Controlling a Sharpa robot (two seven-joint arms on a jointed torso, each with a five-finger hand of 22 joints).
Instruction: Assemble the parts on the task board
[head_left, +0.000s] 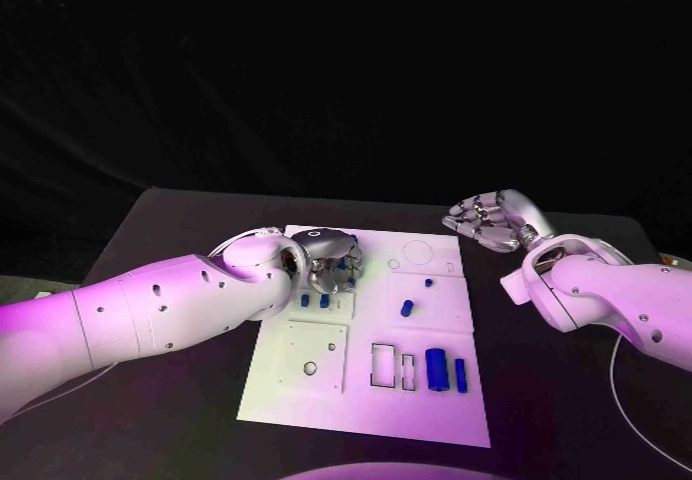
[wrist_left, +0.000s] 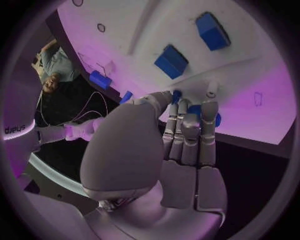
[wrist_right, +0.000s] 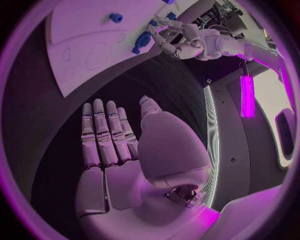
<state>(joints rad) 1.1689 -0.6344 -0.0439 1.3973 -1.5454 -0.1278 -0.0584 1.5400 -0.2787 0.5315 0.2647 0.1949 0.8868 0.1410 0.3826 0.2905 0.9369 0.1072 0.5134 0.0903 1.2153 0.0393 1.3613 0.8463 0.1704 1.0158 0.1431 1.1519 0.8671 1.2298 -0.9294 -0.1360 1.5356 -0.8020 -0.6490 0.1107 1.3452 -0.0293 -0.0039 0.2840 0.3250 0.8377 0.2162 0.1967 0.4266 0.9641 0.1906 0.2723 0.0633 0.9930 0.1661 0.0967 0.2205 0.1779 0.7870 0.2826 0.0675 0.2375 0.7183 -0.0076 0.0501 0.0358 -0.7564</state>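
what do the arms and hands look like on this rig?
Both arms are smooth white rounded shells with small dark holes. Left hand and right hand are silver metal with segmented fingers, dark at the joints. A thin pale cable trails beside the right arm.

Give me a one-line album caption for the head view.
Left hand reaches over blue parts on the white board; right hand waits open beside it.

The left hand (wrist_left: 181, 145) reaches over the white task board (wrist_left: 250, 75), its fingers (wrist_left: 187, 120) curled toward the thumb with their tips at small blue parts (wrist_left: 177, 95). Two blue blocks (wrist_left: 170, 61) stand farther along the board.
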